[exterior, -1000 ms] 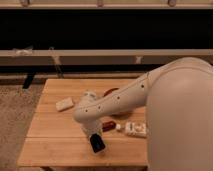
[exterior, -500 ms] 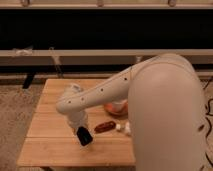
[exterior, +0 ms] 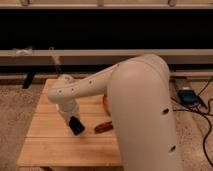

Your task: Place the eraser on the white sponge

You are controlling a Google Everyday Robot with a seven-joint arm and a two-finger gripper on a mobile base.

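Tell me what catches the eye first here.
The robot's bulky white arm fills the right half of the view, bending left over the wooden table. Its dark gripper, shut, hangs low over the tabletop left of centre, with a reddish-brown oblong object lying beside it.

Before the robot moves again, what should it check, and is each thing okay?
1. Is the gripper shut and low over the wooden table? Ok.
2. Is the eraser in the gripper? Cannot tell; only a dark tip shows there.
3. Is the white sponge in sight? Not ok; it does not show, and the arm may hide it.
4. Is the reddish-brown object apart from the gripper? Ok, it lies beside it with a gap.
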